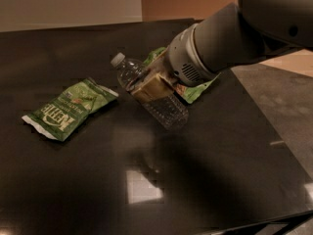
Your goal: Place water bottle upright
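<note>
Gripper clamped around middle of water bottle, over centre of dark table. Bottle tilted, white cap up-left, base down-right, apparently lifted off tabletop. Green Kettle chip bag lies left, apart. Second green bag partly hidden behind arm.

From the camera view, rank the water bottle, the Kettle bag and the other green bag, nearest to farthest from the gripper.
1. water bottle: clamped in the gripper, tilted, cap toward the upper left.
2. green bag: just beyond the gripper, partly hidden behind it.
3. Kettle bag: lying flat, well off toward the picture's left edge.
</note>
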